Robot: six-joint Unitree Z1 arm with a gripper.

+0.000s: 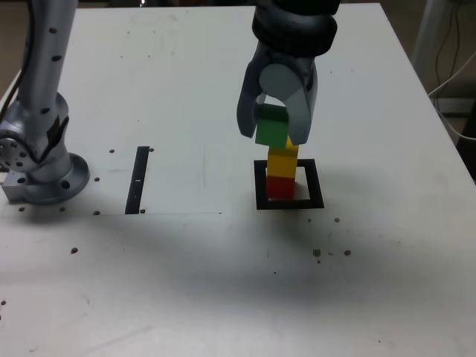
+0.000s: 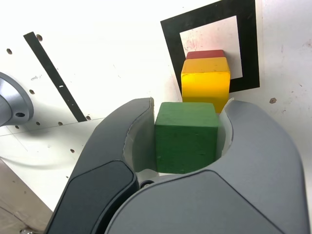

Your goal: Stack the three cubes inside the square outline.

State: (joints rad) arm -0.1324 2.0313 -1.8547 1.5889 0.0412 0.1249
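A red cube point(image 1: 280, 187) rests inside the black square outline point(image 1: 260, 187) with a yellow cube point(image 1: 282, 161) stacked on it. The green cube point(image 1: 271, 126) hangs in the air a little above and to the exterior view's left of the yellow one, with my gripper point(image 1: 271, 131) shut on it. From the wrist, the green cube point(image 2: 186, 137) fills the space between the grey fingers point(image 2: 127, 141), and the yellow cube point(image 2: 205, 84) and a sliver of the red cube point(image 2: 205, 53) show beyond it inside the outline point(image 2: 170, 41).
A thin black strip point(image 1: 138, 180) lies on the white table at the exterior view's left, near the arm's grey base point(image 1: 43, 175). Small holes dot the tabletop. Cables hang past the table's edge on the exterior view's right.
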